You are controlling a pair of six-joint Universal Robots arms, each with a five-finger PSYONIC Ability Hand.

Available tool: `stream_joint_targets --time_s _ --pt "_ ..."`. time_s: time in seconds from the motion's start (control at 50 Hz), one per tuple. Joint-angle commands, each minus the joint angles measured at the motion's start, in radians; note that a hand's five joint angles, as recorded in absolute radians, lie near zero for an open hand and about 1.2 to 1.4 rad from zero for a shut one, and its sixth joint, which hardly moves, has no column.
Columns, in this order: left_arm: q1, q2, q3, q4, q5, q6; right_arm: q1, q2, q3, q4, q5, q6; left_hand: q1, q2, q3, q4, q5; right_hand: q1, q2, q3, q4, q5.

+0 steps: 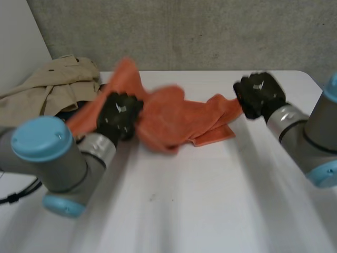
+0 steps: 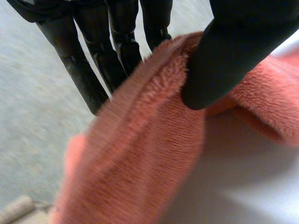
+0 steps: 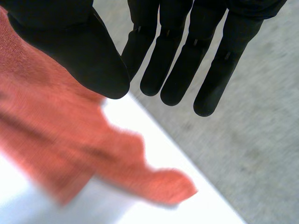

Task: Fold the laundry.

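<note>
Here the left hand (image 1: 120, 113) pinches the orange towel (image 1: 174, 117), right hand (image 1: 258, 95) beside it.

Holding up the left part of a bunched orange towel (image 1: 174, 118) with the left hand (image 1: 120, 113), above a white table (image 1: 210, 200). Holding the empty right hand above the towel's right end, that end lying on the table. Showing a beige garment (image 1: 52, 84) heaped at the table's far left corner, just beside the towel, below a grey wall (image 1: 210, 31).
</note>
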Motion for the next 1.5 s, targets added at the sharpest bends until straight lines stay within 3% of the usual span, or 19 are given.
stream_joint_targets --time_s 0.02,0.04,0.1,0.12,0.18,0.28,0.36,0.6,0.8,0.9,0.98,1.0,1.06,1.2,1.4,1.5 --pt "-0.018 0.031 -0.073 -0.010 -0.005 0.077 -0.006 0.011 0.054 0.018 0.011 -0.095 -0.600 -0.600 -0.600 -0.608 -0.611 0.265 0.229 0.205 0.199 0.204" --pt "-0.016 0.045 -0.075 -0.013 -0.005 0.078 -0.007 0.009 0.055 0.026 0.013 -0.087 -0.700 -0.700 -0.700 -0.708 -0.711 -0.054 -0.089 -0.113 -0.119 -0.115" --pt "-0.010 0.091 -0.085 -0.033 -0.013 0.077 0.001 0.009 0.055 0.044 0.016 -0.063 -0.710 -0.710 -0.710 -0.718 -0.721 -0.564 -0.599 -0.623 -0.629 -0.625" --pt "-0.007 0.100 -0.088 -0.039 -0.014 0.078 0.002 0.008 0.055 0.061 0.018 -0.031 -0.710 -0.710 -0.710 -0.718 -0.721 -0.690 -0.726 -0.749 -0.756 -0.751" --pt "0.004 0.120 -0.095 -0.061 -0.019 0.077 0.002 0.006 0.051 0.100 0.018 0.041 -0.707 -0.707 -0.707 -0.715 -0.718 -0.764 -0.800 -0.824 -0.830 -0.826" --pt "0.036 0.125 -0.121 -0.107 -0.021 0.077 0.002 0.006 0.023 0.222 0.008 0.235 -0.701 -0.701 -0.701 -0.709 -0.712 -0.747 -0.783 -0.807 -0.813 -0.808" --pt "0.063 0.128 -0.159 -0.144 -0.022 0.071 0.005 0.021 0.022 0.281 -0.005 0.290 -0.701 -0.701 -0.701 -0.709 -0.712 -0.738 -0.774 -0.798 -0.804 -0.799" --pt "0.175 0.168 -0.220 -0.158 0.002 0.022 0.043 0.052 0.034 0.281 -0.005 0.272 -0.569 -0.569 -0.569 -0.577 -0.580 -0.723 -0.759 -0.783 -0.789 -0.785" --pt "0.215 0.133 -0.197 -0.219 0.176 -0.130 0.043 0.054 0.038 0.265 -0.001 0.269 -0.507 -0.508 -0.507 -0.515 -0.518 -0.618 -0.654 -0.677 -0.683 -0.679" --pt "0.202 0.068 -0.145 -0.221 0.203 -0.170 0.047 0.057 0.042 0.262 -0.001 0.269 -0.481 -0.481 -0.481 -0.489 -0.492 -0.618 -0.653 -0.677 -0.683 -0.679" --pt "0.186 0.015 -0.089 -0.228 0.202 -0.173 0.054 0.069 0.045 0.262 0.001 0.269 -0.182 -0.183 -0.182 -0.190 -0.193 -0.618 -0.653 -0.677 -0.683 -0.679" --pt "0.170 -0.004 -0.067 -0.233 0.202 -0.173 0.056 0.072 0.045 0.262 0.002 0.269 0.048 0.048 0.048 0.040 0.037 -0.618 -0.653 -0.677 -0.683 -0.679" --pt "0.149 -0.025 -0.030 -0.243 0.200 -0.172 0.059 0.075 0.045 0.255 0.004 0.269 0.322 0.322 0.322 0.314 0.311 -0.621 -0.656 -0.680 -0.686 -0.682" --pt "0.136 0.004 0.010 -0.262 0.167 -0.172 0.060 0.093 0.029 0.241 0.015 0.278 0.323 0.323 0.323 0.315 0.312 -0.662 -0.697 -0.721 -0.727 -0.723" --pt "0.090 0.277 0.060 -0.306 0.122 -0.173 0.125 0.113 -0.049 0.241 0.022 0.434 0.323 0.323 0.323 0.315 0.312 -0.718 -0.753 -0.777 -0.783 -0.779" --pt "0.056 0.381 0.083 -0.346 0.119 -0.184 0.160 0.221 -0.165 0.238 0.030 0.512 0.323 0.323 0.323 0.315 0.312 -0.729 -0.765 -0.789 -0.795 -0.790"
